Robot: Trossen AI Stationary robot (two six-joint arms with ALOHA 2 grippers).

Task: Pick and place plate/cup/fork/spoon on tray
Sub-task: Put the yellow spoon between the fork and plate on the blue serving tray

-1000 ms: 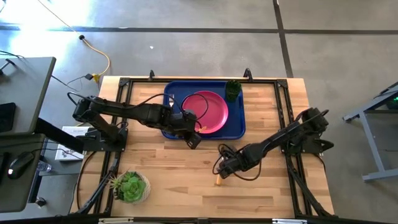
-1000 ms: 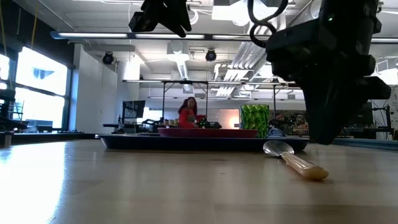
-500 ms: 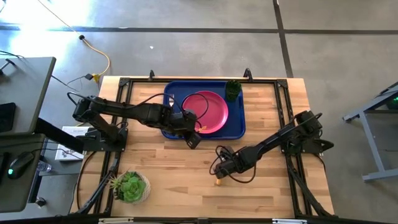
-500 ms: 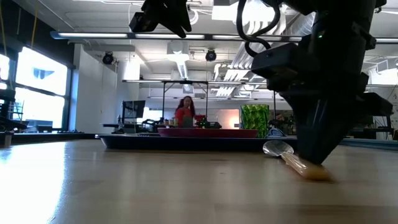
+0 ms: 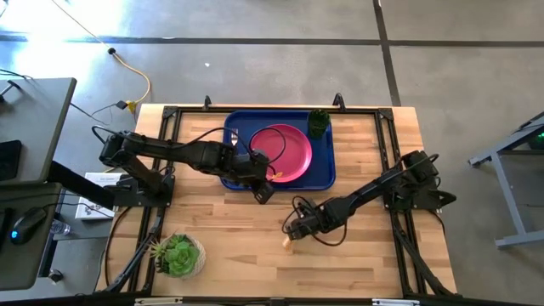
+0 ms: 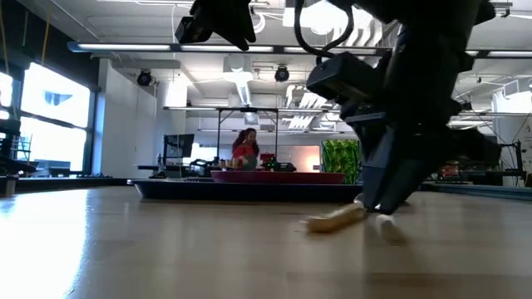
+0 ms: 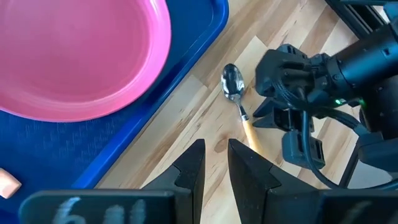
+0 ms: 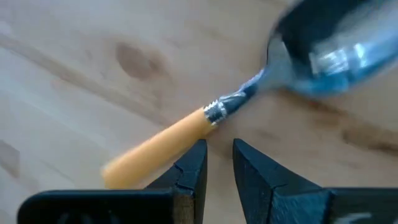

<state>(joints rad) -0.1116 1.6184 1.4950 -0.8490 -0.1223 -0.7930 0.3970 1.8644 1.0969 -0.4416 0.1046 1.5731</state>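
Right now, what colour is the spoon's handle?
Orange-tan, on the spoon; the right wrist view shows it best.

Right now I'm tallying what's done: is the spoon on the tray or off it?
Off. The spoon lies flat on the wooden table, outside the tray rim.

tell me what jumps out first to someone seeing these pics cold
The pink plate on the blue tray at the table's far side draws the eye, with the green cup in the tray's corner. Next comes the right gripper down at the spoon on the bare wood in front of the tray, while the left gripper hangs over the tray's near edge. A potted succulent sits at the near left corner.
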